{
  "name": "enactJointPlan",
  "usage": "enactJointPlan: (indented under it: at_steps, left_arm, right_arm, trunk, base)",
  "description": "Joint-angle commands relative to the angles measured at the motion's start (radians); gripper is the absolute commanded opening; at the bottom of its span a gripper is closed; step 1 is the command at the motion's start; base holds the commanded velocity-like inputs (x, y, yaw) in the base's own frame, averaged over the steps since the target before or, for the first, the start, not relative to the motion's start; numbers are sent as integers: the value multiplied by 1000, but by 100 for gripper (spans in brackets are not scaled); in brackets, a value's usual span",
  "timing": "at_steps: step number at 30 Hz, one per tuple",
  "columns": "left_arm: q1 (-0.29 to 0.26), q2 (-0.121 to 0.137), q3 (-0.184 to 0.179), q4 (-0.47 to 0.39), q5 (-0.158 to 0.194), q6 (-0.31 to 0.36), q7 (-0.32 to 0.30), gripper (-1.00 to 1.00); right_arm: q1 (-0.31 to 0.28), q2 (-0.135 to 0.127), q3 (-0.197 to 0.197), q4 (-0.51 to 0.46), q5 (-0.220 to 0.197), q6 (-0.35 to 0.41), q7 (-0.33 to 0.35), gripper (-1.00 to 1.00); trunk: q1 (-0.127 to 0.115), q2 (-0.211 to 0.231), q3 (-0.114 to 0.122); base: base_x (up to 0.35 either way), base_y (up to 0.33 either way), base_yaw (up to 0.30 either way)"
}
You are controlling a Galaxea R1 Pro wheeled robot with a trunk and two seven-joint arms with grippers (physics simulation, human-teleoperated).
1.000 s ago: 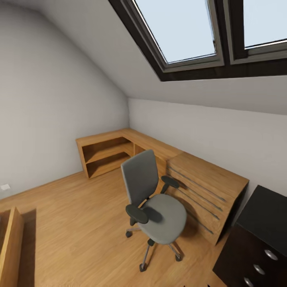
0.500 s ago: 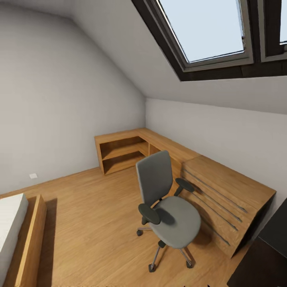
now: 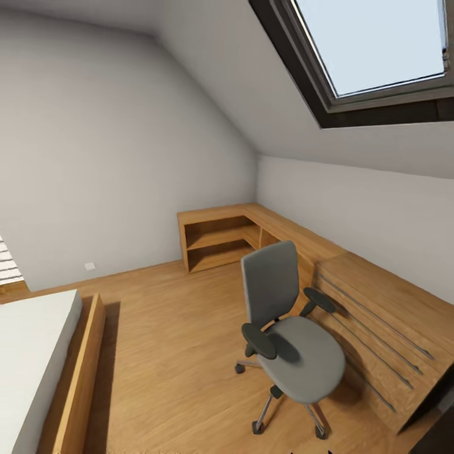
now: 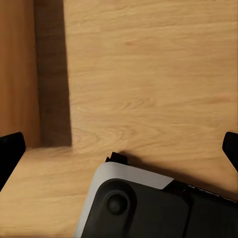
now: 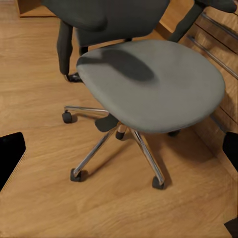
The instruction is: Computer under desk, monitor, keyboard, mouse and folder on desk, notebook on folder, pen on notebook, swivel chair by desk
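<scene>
The swivel chair (image 3: 291, 343), grey with black armrests and a chrome star base, stands on the wooden floor beside a light wooden drawer chest. Its seat (image 5: 153, 84) is bare, seen close in the right wrist view. My right gripper (image 5: 119, 153) is open, with dark fingertips (image 5: 10, 153) at the picture's two sides and the chair's base between them farther off. My left gripper (image 4: 119, 148) is open over bare floor. A dark sliver of the desk (image 3: 445, 438) shows at the lower right corner. Computer, monitor, keyboard, mouse, folder, notebook and pen are out of view.
A light wooden drawer chest (image 3: 384, 334) and a low corner shelf (image 3: 221, 243) line the right wall under a skylight (image 3: 378, 44). A bed (image 3: 38, 366) with a wooden frame stands at the left. Open floor (image 3: 170, 340) lies between bed and chair.
The camera has turned left: chair and chest have slid to the right of the picture, the black drawer unit has almost left it, and the bed has come in at the left.
</scene>
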Motion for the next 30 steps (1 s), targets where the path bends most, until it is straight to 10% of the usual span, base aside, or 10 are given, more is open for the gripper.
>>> enactJointPlan:
  at_steps: [1,30]
  left_arm:
    - [-1,0,-4,0,4,-3,4,100]
    - [-1,-14,-5,1,2,-6,2,100]
  right_arm:
    - [-1,1,9,2,0,-2,-8,100]
    - [-1,1,9,2,1,44,-3,100]
  trunk:
    - [1,-2,-2]
    - [1,-2,-2]
  base:
    - [0,0,283]
    - [111,26,284]
